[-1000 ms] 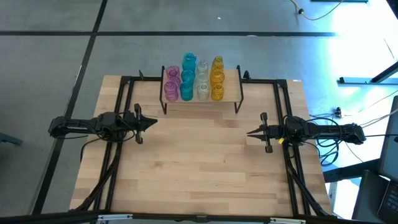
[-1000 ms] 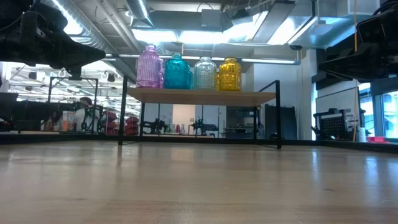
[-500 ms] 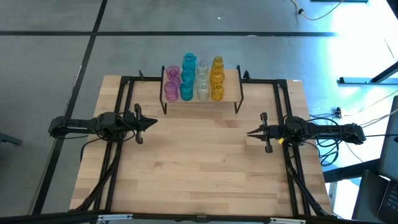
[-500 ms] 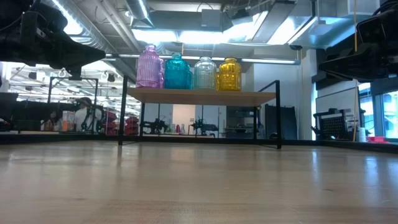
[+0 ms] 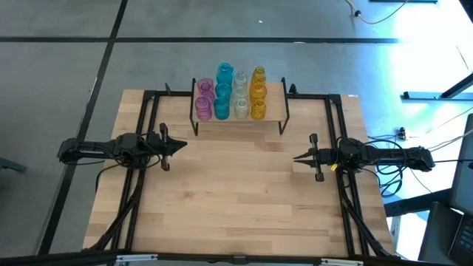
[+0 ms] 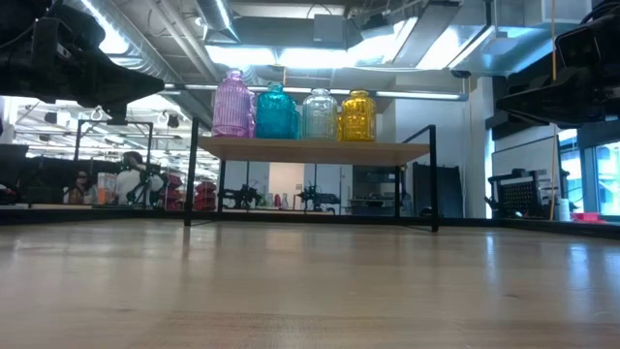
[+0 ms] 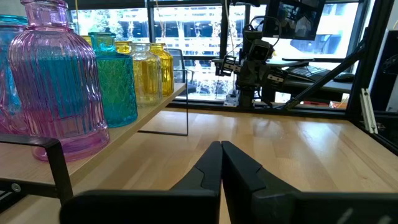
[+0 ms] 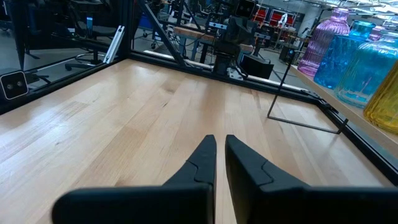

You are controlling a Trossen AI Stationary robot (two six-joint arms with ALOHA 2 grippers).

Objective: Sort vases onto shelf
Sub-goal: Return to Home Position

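The left tool (image 5: 182, 145) hangs over the left side of the wooden surface (image 5: 236, 199) with its two fingers pressed together and nothing between them; its tip points toward the middle of the surface. The right tool (image 5: 296, 157) faces it from the opposite side, fingers drawn in to a very narrow slit, also holding nothing, and the two tips stand well apart with bare wood between them. The shelf (image 5: 275, 107) stands beyond both tools at the far edge of the surface, ahead and to the right of the left tool, ahead and to the left of the right tool, clear of either one. On its top board the vases (image 5: 230, 94) are grouped in four rows by colour: pink (image 5: 203, 100) nearest the left tool's side, then teal-blue (image 5: 223, 92), then clear (image 5: 241, 96), then amber-yellow (image 5: 257, 94) nearest the right tool's side. In the low view the front vase of each row stands upright in a line on the board, close together. From the left wrist a pink vase (image 7: 59, 78) stands closest, a teal one just behind it, yellow ones farther along. People sit far off in the room behind the surface (image 6: 131, 179).
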